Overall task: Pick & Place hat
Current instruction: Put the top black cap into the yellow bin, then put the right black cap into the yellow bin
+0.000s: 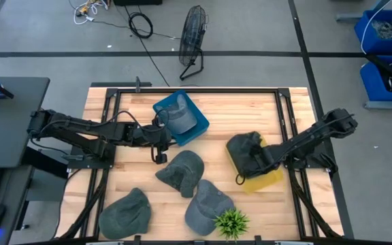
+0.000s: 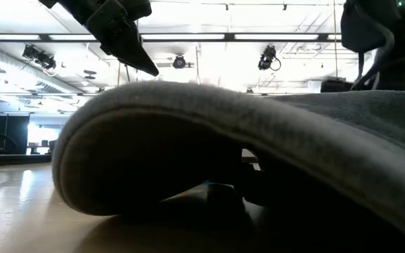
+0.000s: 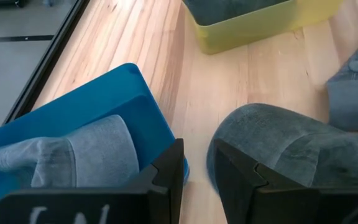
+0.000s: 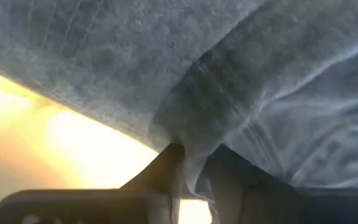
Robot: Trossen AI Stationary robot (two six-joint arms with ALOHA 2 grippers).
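- Progress: one light hat [image 1: 178, 117] lies in the blue bin [image 1: 197, 126]; I see right jaws pinching a dark hat [image 1: 245, 148] over the yellow bin [image 1: 267, 180].
- Remaining: three hats on the desk [image 1: 292, 211]; left jaws slightly spread, empty.

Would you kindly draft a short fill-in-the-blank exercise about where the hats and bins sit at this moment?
1. The light grey hat lies in the ____ bin.
2. The right gripper pinches a dark hat over the ____ bin.
3. Outside the bins, ____ hats lie on the table.
4. The small green plant stands at the table's ____ edge in the high view.

Missing words: blue; yellow; three; bottom
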